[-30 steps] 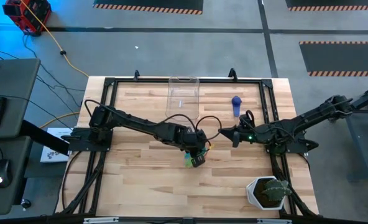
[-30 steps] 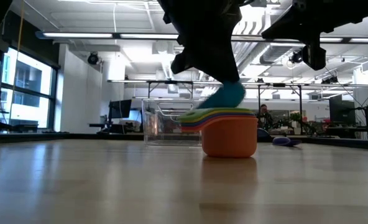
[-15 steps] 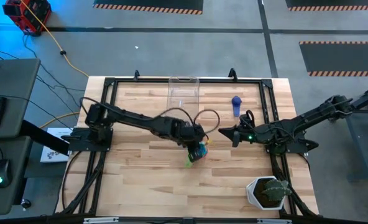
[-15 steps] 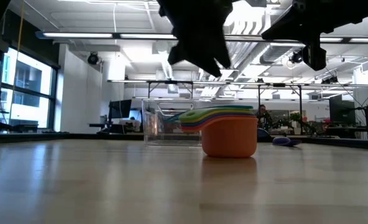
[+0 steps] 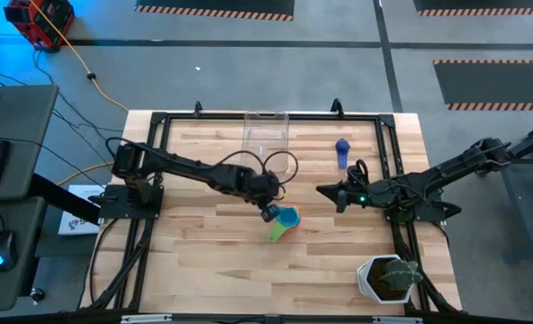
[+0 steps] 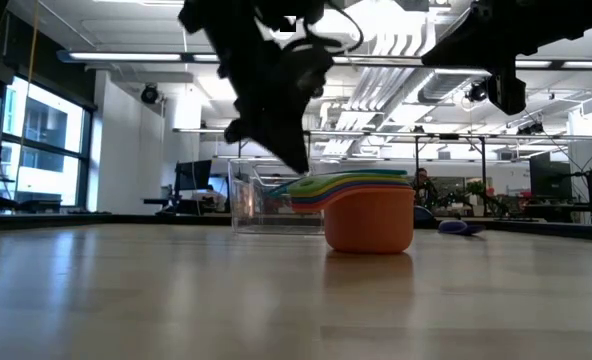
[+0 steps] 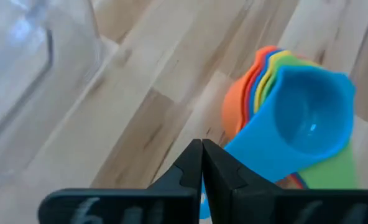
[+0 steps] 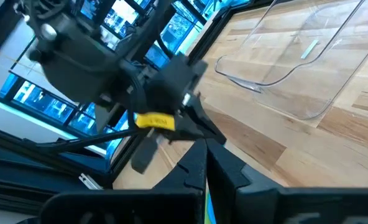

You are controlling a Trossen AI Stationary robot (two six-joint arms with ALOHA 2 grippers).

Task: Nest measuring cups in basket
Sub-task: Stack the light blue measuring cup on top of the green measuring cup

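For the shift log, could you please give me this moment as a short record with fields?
stack: nested measuring cups on the table, light blue cup on top, orange cup outermost
basket: clear basket at the table's far edge, no cups visible inside
loose cup: purple-blue cup lying apart, right of the basket
left gripper: beside the stack, fingers shut, holding nothing
right gripper: over the table, right of the stack, fingers shut
plant: white pot at the near right corner
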